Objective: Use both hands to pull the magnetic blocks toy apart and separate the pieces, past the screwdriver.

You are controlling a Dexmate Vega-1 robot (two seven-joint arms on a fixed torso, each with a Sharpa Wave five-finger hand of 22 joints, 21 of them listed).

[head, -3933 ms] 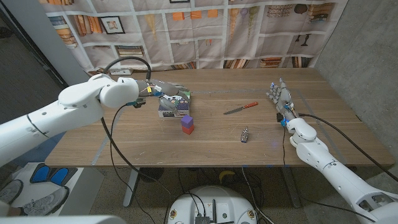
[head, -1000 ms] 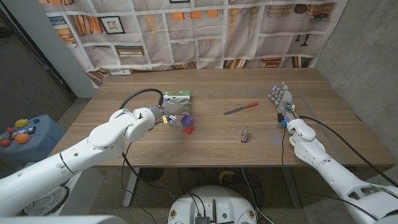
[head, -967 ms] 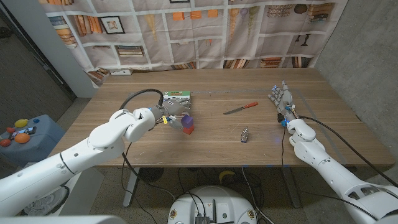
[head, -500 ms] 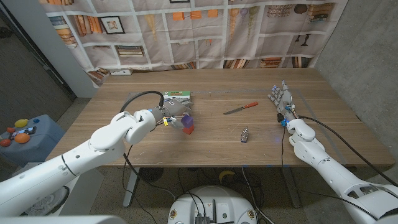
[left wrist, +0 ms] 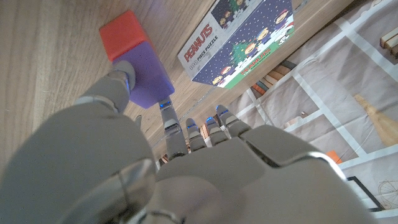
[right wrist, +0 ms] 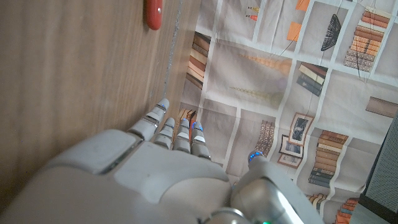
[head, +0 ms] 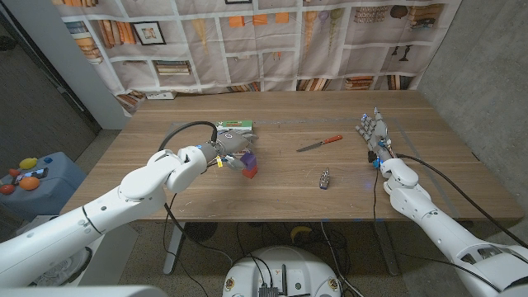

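The magnetic blocks toy (head: 248, 165), a purple block (left wrist: 147, 74) joined to a red block (left wrist: 122, 38), stands on the wooden table (head: 272, 194) just in front of the Peanuts puzzle box (left wrist: 239, 38). The screwdriver (head: 320, 143) lies well apart, toward the robot's right.

L hand (head: 232, 152) is at the toy; in the wrist view one finger (left wrist: 122, 84) touches the purple block, the others reach past it toward the box. I judge no full grasp yet; whether it really holds, I cannot tell.

R hand (head: 373, 132) waits far off near the table's right edge, fingers straight and together, holding nothing.

Advice: close L thumb & fingers on purple only, w/o pushing the stack into the box. Bring R hand over past the screwdriver w/o knocking it, take red, then pull the two apart.
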